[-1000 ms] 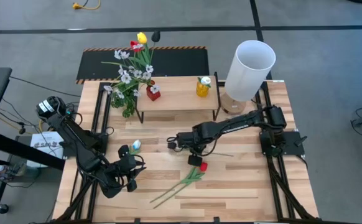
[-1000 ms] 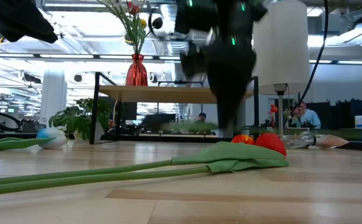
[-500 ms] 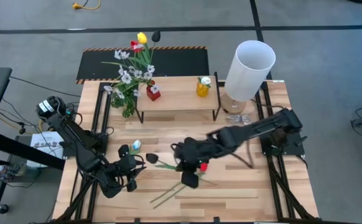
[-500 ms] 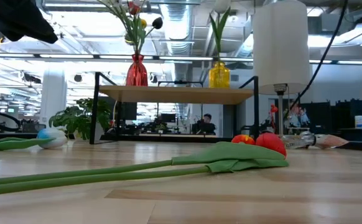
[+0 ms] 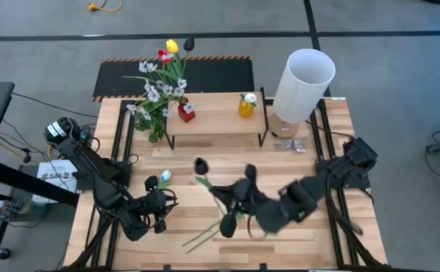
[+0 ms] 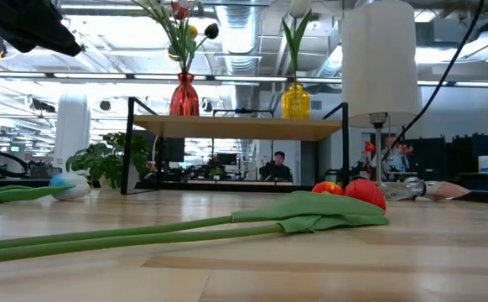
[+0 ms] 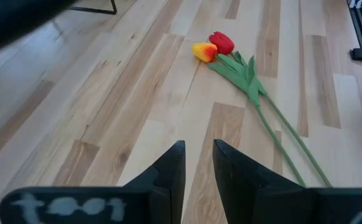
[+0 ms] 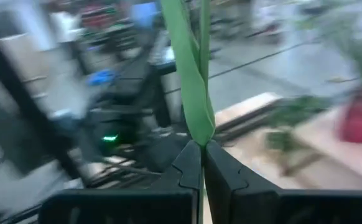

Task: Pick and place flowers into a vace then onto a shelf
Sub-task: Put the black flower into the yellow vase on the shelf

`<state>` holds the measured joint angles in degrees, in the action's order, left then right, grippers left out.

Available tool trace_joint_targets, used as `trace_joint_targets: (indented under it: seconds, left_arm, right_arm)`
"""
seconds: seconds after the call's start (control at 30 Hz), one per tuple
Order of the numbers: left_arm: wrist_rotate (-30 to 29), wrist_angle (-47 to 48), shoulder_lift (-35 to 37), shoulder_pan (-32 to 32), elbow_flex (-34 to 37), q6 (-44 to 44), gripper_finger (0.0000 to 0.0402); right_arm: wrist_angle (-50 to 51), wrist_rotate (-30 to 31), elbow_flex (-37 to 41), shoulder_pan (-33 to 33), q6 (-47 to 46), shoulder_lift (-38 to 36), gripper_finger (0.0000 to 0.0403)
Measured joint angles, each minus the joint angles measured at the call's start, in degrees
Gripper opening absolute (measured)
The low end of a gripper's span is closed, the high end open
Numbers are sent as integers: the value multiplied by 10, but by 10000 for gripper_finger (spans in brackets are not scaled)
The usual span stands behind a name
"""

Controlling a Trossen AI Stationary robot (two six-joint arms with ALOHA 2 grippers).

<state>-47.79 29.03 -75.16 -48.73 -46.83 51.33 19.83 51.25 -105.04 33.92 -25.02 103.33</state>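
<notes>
Black tulip point(image 5: 200, 164) lifted over table centre, green stem point(image 8: 193, 93) pinched between right gripper point(image 8: 203, 163) fingers, clamped tight, stem rising past fingertips. Red and orange tulips point(image 7: 213, 47) flat on table point(image 5: 303, 227), ahead of left gripper point(image 7: 198, 163), fingers slightly apart, holding nothing. Two vases on shelf point(image 5: 216, 119).

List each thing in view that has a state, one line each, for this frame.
Right gripper: jaws shut on the dark-headed green-stemmed flower, lifted above the table.
Left gripper: jaws slightly apart, empty, low over the table's left front.
Red and orange tulips: lying flat on the tabletop.
Red glass vase: upright on the light-wood shelf, holding flowers.
Yellow glass vase: upright on the shelf, one white flower.
</notes>
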Motion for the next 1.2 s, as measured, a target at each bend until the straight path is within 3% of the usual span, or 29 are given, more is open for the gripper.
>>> trace_joint_targets:
  seconds: [0.13,0.23,0.43,0.57,0.67,0.87,0.93,1.2]
  left_arm:
    - [0,0,0,0,0,0,71]
    - [1,0,0,0,0,-7,71]
    - [10,0,0,0,0,-15,71]
    - [10,0,0,0,0,-16,71]
    - [10,0,0,0,0,-16,71]
    - [35,16,0,-10,0,-13,71]
    - [53,25,0,-13,0,-7,71]
    - [66,32,0,-27,0,45,71]
  right_arm:
    - [3,171,1,51,-42,29,0]
    - [3,249,0,82,-93,59,0]
    - [-32,266,1,100,-249,151,0]
    - [-150,224,1,91,-261,215,0]
    - [-290,192,2,75,-150,249,0]
    - [-565,177,1,24,236,273,0]
    - [-631,171,1,0,326,273,0]
    - [-719,252,1,-110,551,272,0]
